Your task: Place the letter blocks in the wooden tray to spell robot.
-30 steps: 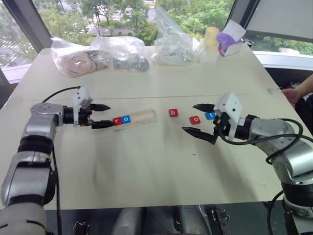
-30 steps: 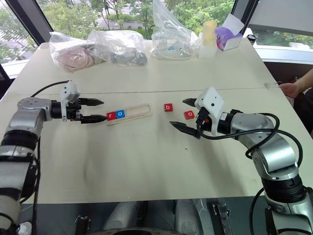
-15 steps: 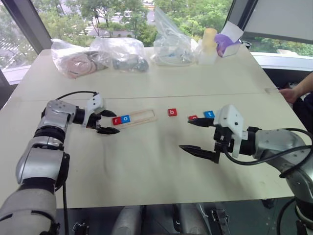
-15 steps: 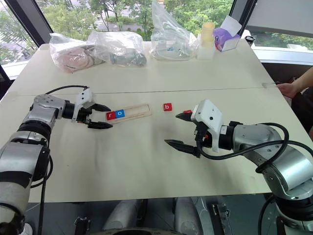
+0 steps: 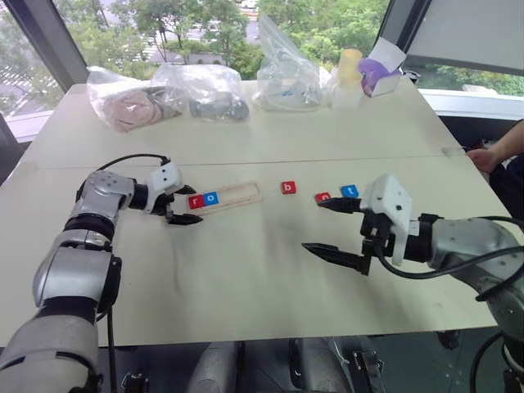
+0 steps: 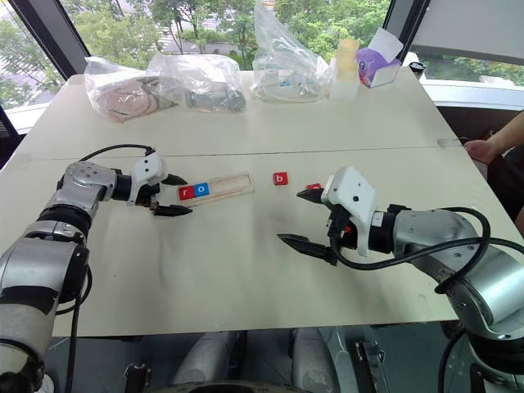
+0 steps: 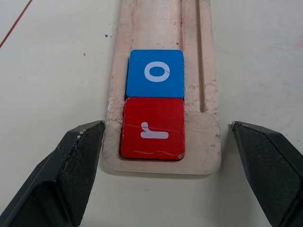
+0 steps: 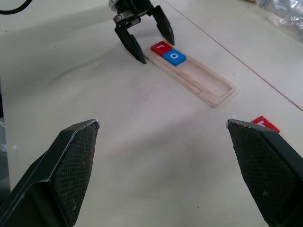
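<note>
The wooden tray (image 5: 242, 194) lies left of centre on the table. At its left end sit a red r block (image 5: 195, 201) and, touching it, a blue o block (image 5: 211, 198). My left gripper (image 5: 190, 205) is open, low over the table, and its fingers (image 7: 71, 161) straddle that end of the tray without touching the r block (image 7: 152, 128). Loose on the table to the right of the tray lie a red b block (image 5: 288, 187), a red block (image 5: 323, 196) partly hidden behind a finger, and a blue t block (image 5: 350, 191). My right gripper (image 5: 312, 226) hangs open and empty, nearer to me than those blocks.
Clear plastic bags (image 5: 205, 90) with contents, a yellow cup (image 5: 354, 61) and a purple box (image 5: 378, 70) line the far side of the table. A person's hand (image 5: 491, 155) rests at the right edge. Bare tabletop lies between the tray and the near edge.
My left gripper has sunk and rolled, now bracketing the tray's left end. My right gripper has drawn back toward me, away from the loose blocks. Both stay open.
</note>
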You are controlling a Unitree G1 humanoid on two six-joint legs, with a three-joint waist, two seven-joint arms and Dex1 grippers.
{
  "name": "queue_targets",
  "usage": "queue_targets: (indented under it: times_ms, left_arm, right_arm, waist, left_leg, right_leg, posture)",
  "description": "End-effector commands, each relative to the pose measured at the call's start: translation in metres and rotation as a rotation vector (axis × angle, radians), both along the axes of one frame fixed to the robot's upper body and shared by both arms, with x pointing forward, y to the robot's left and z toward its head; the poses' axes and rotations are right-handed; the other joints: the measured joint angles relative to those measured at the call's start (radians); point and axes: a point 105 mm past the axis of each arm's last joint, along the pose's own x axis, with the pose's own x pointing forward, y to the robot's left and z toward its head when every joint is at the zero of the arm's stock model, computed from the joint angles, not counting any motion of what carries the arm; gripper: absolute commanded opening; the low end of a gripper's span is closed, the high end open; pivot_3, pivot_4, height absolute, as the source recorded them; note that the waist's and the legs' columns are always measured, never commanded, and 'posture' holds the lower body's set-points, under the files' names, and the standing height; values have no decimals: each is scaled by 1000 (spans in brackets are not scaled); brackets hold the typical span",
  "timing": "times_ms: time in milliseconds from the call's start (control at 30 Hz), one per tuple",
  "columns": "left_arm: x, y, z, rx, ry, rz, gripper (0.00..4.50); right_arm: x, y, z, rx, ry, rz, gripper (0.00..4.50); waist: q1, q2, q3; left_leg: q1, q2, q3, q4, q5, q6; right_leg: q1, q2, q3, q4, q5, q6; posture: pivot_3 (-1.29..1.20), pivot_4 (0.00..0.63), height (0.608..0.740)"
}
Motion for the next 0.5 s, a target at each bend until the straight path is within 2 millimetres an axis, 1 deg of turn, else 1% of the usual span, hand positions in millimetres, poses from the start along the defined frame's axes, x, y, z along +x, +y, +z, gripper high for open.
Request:
queue_targets:
  times_ms: [33, 333, 433, 467, 500]
  left_arm:
    - [-1, 7, -10, 57, 1, 29, 4500]
    - [-7, 7, -28, 101, 59, 17, 4500]
    - [-9, 6, -31, 100, 68, 11, 3610]
    - [-10, 5, -33, 99, 73, 8, 3154]
    - [-11, 5, -34, 98, 76, 3, 3088]
  right_arm:
    - [-4, 0, 10, -8, -49, 4, 4460]
    - [-4, -1, 10, -20, -50, -9, 4460]
    - [-3, -1, 10, -23, -51, -15, 4500]
    - [-3, -1, 10, -23, -51, -17, 4500]
    - [-2, -1, 10, -23, -52, -17, 4500]
  waist:
    - [0, 0, 0]
    - [0, 1, -3]
    - [1, 2, -4]
    - [1, 2, -4]
    - [1, 2, -4]
  left_leg:
    - [0, 0, 0, 0, 0, 0]
    - [2, 0, 0, 1, 0, 0]
    - [3, 0, 0, 1, 0, 0]
    - [4, 0, 0, 1, 0, 0]
    - [5, 0, 0, 1, 0, 0]
  right_leg:
    - [0, 0, 0, 0, 0, 0]
    - [2, 0, 0, 0, 1, 0]
    - [4, 0, 0, 0, 1, 0]
    - [5, 0, 0, 0, 1, 0]
    - [6, 0, 0, 0, 1, 0]
  posture:
    - [0, 150, 740]
    - [0, 150, 740]
    - [0, 150, 740]
    - [0, 150, 740]
    - [0, 150, 740]
